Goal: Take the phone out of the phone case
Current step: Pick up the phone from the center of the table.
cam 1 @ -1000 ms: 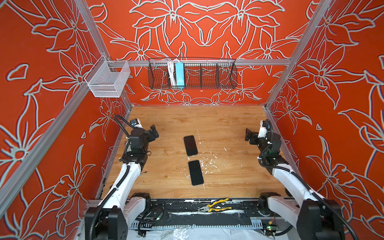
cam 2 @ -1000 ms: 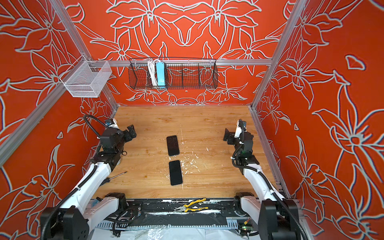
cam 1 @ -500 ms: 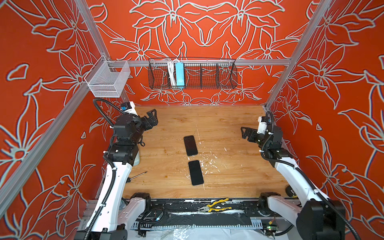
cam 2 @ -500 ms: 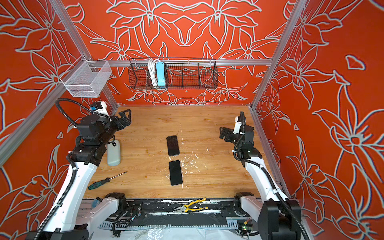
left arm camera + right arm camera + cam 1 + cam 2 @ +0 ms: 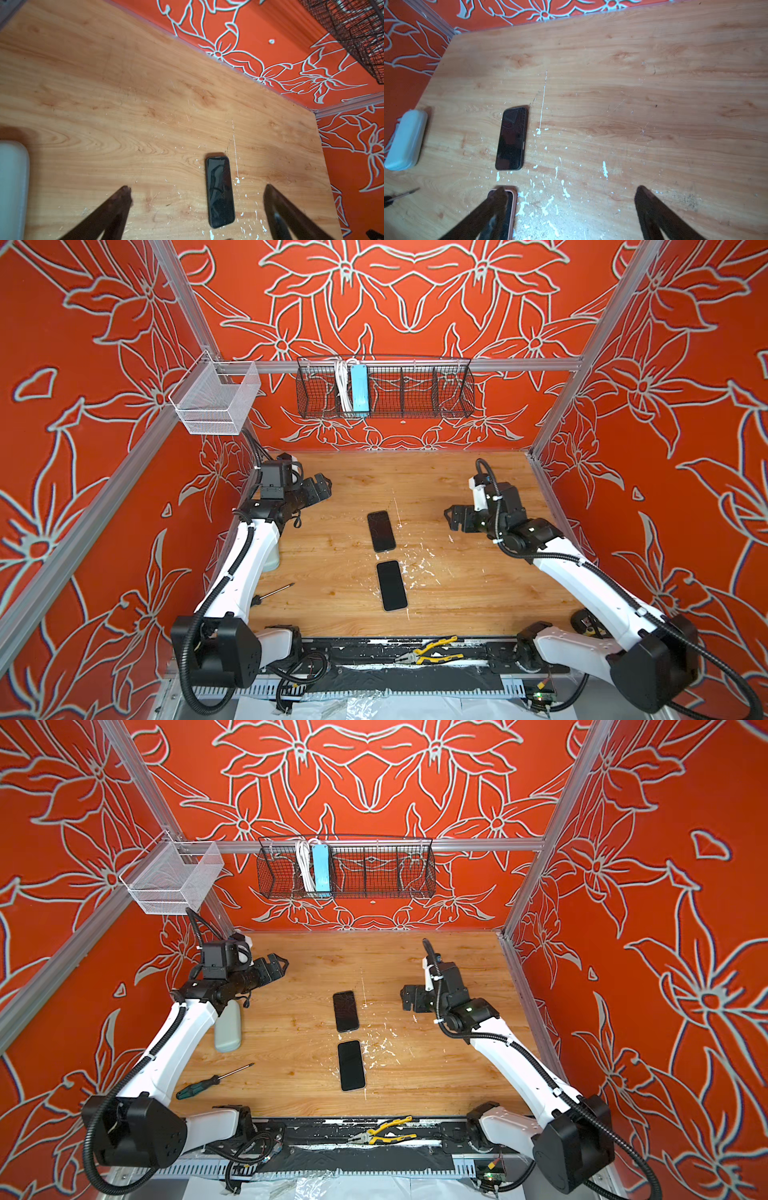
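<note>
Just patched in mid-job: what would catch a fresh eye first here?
The orange floral walls dominate. On the table a far phone and a near phone lie end to end, the near one in the pink phone case. The left gripper and right gripper hang open on either side, holding nothing.

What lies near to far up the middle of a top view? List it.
Pliers → phone in the phone case → other phone → wire basket. Left out, since they overlap these in depth: screwdriver, grey slab.
</note>
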Available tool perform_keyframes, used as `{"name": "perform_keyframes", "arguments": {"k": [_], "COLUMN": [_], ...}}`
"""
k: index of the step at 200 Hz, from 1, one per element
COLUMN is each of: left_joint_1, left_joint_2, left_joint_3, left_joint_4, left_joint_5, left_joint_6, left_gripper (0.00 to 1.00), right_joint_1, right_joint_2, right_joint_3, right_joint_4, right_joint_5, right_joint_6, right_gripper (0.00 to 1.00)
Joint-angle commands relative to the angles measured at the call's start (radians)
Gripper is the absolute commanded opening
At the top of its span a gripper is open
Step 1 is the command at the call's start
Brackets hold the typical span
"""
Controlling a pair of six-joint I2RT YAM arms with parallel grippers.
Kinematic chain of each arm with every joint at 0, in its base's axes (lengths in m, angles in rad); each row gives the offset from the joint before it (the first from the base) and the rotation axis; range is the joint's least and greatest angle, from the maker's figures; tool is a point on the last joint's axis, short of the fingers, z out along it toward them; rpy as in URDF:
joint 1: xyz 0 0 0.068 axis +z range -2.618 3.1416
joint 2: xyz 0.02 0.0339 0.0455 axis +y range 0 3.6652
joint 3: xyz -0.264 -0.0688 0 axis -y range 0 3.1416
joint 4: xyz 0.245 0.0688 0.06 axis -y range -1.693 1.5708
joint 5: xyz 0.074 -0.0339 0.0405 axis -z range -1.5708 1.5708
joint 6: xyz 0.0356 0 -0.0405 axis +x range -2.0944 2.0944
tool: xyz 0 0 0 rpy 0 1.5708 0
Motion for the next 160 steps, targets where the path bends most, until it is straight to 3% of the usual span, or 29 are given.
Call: {"name": "perform_keyframes", "arguments": {"k": [1,56,117,160], "left_joint_1": [0.006,0.006,0.006,0.005], "left_joint_2": [0.008,0.072,0.074,0.048], "left_joint_3": [0.043,0.080,0.077,0.061], "left_joint_4": [-0.049,-0.107,-0.114,-0.098], "left_joint_5": [0.036,0.049,0.027,0.016], "left_joint_6": [-0.022,-0.041,-0.044,-0.042], "left_gripper": [0.97,0.97,0.97,0.97], "right_joint_1": [0.083,0.273,0.417,0.504], "right_joint_2": [0.002,0.112,0.232,0.272], "right_joint_3": [0.026,0.075,0.150,0.144], "right_joint_4": [-0.087,-0.154,-0.213,-0.202], "right_joint_5": [0.140,0.284,0.354,0.336], "right_joint_6": [0.092,0.157,0.236,0.302], "right_gripper": [0.96,0.98,0.98,0.98]}}
